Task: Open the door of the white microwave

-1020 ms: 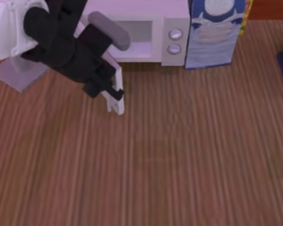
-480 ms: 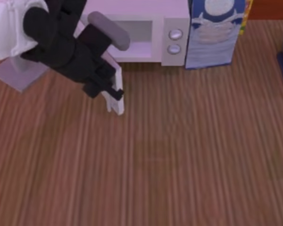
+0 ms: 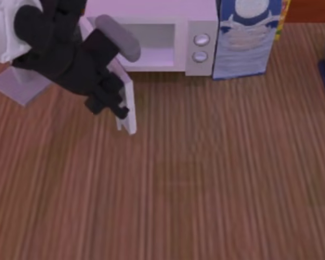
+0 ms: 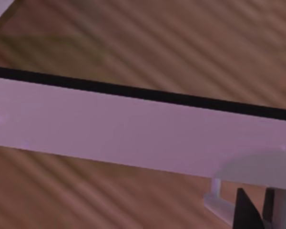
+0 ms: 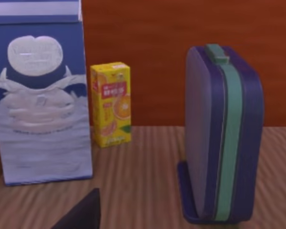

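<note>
The white microwave (image 3: 168, 10) stands at the table's back, its cavity showing and two silver knobs (image 3: 200, 47) on its right panel. The door (image 3: 129, 105) is swung out toward the front, seen edge-on from above. My left gripper (image 3: 115, 108) is shut on the door's handle at its free end. In the left wrist view the door (image 4: 133, 129) crosses as a white band with a black strip, and dark fingertips (image 4: 243, 212) flank the pale handle bar (image 4: 281, 210). Only a dark bit of my right gripper (image 5: 81, 214) shows; it is outside the top view.
A blue-and-white carton (image 3: 248, 38) stands right of the microwave, with a yellow juice box (image 5: 111, 104) behind it. A dark blue case with a green stripe (image 5: 224, 138) stands at the right edge. A grey base plate (image 3: 21, 84) lies at the left.
My left gripper has pulled to the left and slightly to the front, and the door's free end has swung farther left with it, opening wider.
</note>
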Tool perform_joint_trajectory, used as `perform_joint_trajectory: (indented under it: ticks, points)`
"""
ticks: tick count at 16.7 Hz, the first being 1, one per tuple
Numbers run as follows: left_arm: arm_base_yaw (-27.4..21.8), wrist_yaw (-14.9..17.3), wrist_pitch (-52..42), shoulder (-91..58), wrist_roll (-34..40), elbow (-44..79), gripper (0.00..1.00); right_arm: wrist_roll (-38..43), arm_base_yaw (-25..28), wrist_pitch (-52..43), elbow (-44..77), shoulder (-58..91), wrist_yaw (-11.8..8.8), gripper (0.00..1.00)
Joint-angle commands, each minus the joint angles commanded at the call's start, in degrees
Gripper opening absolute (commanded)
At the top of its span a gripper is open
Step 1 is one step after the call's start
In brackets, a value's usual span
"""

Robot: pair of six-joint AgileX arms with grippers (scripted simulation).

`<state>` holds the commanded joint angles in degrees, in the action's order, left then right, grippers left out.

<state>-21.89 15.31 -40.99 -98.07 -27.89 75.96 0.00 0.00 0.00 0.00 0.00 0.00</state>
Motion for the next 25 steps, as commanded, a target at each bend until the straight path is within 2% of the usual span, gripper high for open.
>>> perform_joint_trajectory:
  ticks: [4, 25]
  points:
    - [1.68, 1.79, -1.14, 0.45, -3.90, -0.70, 0.00, 0.00, 0.00, 0.00, 0.00, 0.00, 0.00, 1.00]
    - [1.68, 1.79, -1.14, 0.45, -3.90, -0.70, 0.00, 0.00, 0.00, 0.00, 0.00, 0.00, 0.00, 1.00]
